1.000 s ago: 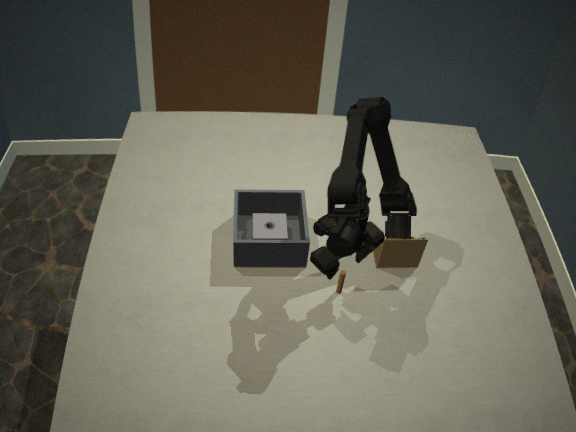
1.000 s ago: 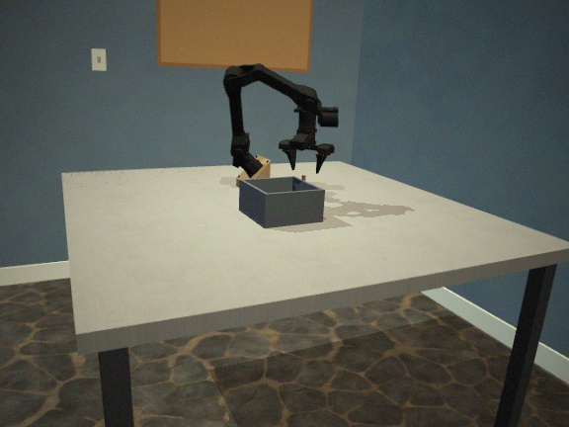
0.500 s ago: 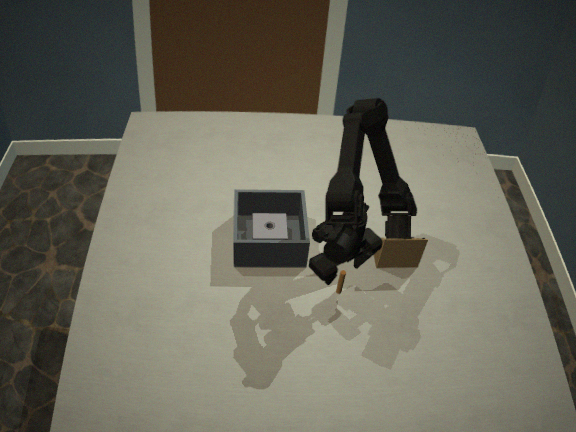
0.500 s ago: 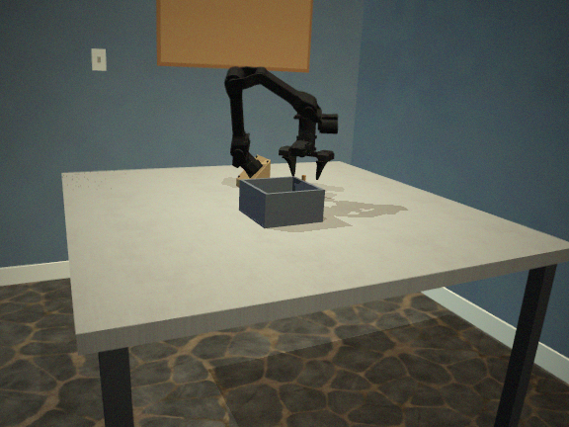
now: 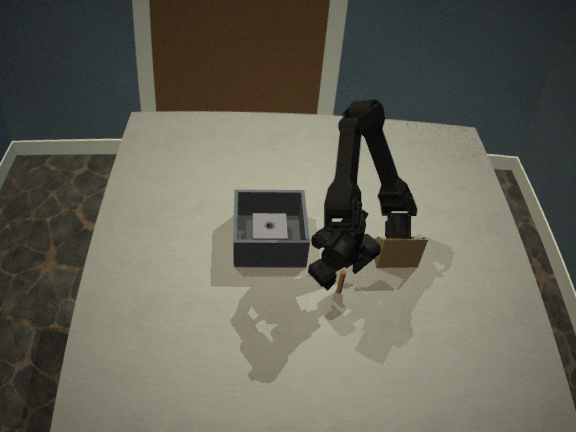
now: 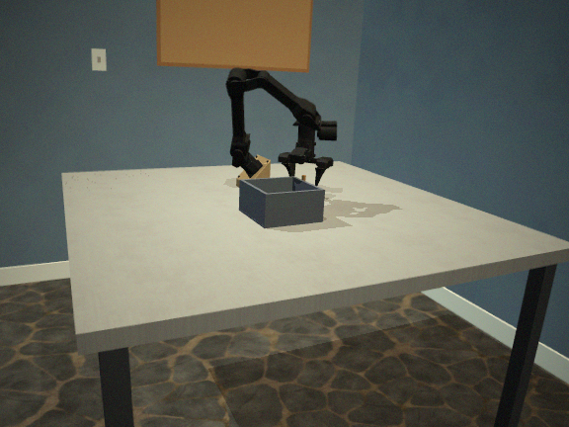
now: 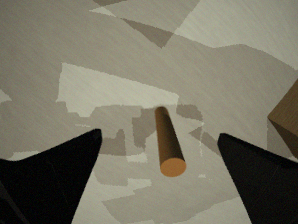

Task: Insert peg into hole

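Observation:
The peg (image 5: 340, 283) is a small orange-brown cylinder standing upright on the table, right of the box's front corner. In the wrist view the peg (image 7: 169, 143) sits between my two dark fingers, touching neither. My gripper (image 5: 341, 269) is open and empty, lowered over the peg, its fingertips flanking the peg's top. The open grey box stands to the left, with a light plate (image 5: 269, 226) and its dark hole (image 5: 270, 225) on the bottom. From the exterior view, the gripper (image 6: 304, 170) hangs just behind the box (image 6: 282, 200), and the peg's top (image 6: 304, 177) shows over the rim.
A tan wedge-shaped block (image 5: 401, 252) carries the arm's base just right of the gripper; it also shows at the right edge of the wrist view (image 7: 286, 117). Only bare table and shadows show close to my left finger.

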{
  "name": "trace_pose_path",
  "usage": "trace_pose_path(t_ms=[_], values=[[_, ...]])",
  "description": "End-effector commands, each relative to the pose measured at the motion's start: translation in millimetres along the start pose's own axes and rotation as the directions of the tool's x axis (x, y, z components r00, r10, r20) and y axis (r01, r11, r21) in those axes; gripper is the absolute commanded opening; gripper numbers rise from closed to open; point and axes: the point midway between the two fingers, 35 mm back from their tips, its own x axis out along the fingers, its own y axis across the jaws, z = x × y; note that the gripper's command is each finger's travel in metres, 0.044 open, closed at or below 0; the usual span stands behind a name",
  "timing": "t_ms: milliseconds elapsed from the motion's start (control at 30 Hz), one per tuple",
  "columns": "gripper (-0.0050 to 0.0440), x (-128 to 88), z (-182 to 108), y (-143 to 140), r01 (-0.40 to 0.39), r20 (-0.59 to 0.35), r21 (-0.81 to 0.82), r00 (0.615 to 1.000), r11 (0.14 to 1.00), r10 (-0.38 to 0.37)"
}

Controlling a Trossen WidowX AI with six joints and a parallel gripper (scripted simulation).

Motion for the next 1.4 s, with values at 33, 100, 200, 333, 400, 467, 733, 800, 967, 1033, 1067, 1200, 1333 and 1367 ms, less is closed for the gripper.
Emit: trace_pose_path(t_ms=[33, 100, 200, 333, 400, 467, 733, 800, 967, 1033, 1067, 1200, 1333, 1367], values=[[0.0440, 7.4, 0.2, -3.2, 0.011, 0.009, -0.008, 1.000, 1.000, -0.011], [0.0416, 7.7, 0.2, -3.2, 0.011, 0.009, -0.008, 1.000, 1.000, -0.011], [0.0344, 7.7, 0.2, -3.2, 0.011, 0.009, -0.008, 1.000, 1.000, -0.011], [0.0248, 7.7, 0.2, -3.2, 0.011, 0.009, -0.008, 1.000, 1.000, -0.011], [0.0200, 7.7, 0.2, -3.2, 0.011, 0.009, -0.008, 1.000, 1.000, -0.011], [0.0152, 7.7, 0.2, -3.2, 0.011, 0.009, -0.008, 1.000, 1.000, -0.011], [0.0095, 7.7, 0.2, -3.2, 0.011, 0.009, -0.008, 1.000, 1.000, -0.011], [0.0081, 7.7, 0.2, -3.2, 0.011, 0.009, -0.008, 1.000, 1.000, -0.011], [0.0048, 7.7, 0.2, -3.2, 0.011, 0.009, -0.008, 1.000, 1.000, -0.011], [0.0035, 7.7, 0.2, -3.2, 0.011, 0.009, -0.008, 1.000, 1.000, -0.011], [0.0028, 7.7, 0.2, -3.2, 0.011, 0.009, -0.008, 1.000, 1.000, -0.011], [0.0021, 7.7, 0.2, -3.2, 0.011, 0.009, -0.008, 1.000, 1.000, -0.011], [0.0000, 2.9, -0.1, -2.1, 0.011, 0.009, -0.008, 1.000, 1.000, -0.011], [0.0000, 0.6, -0.2, -1.6, 0.011, 0.009, -0.008, 1.000, 1.000, -0.011]])
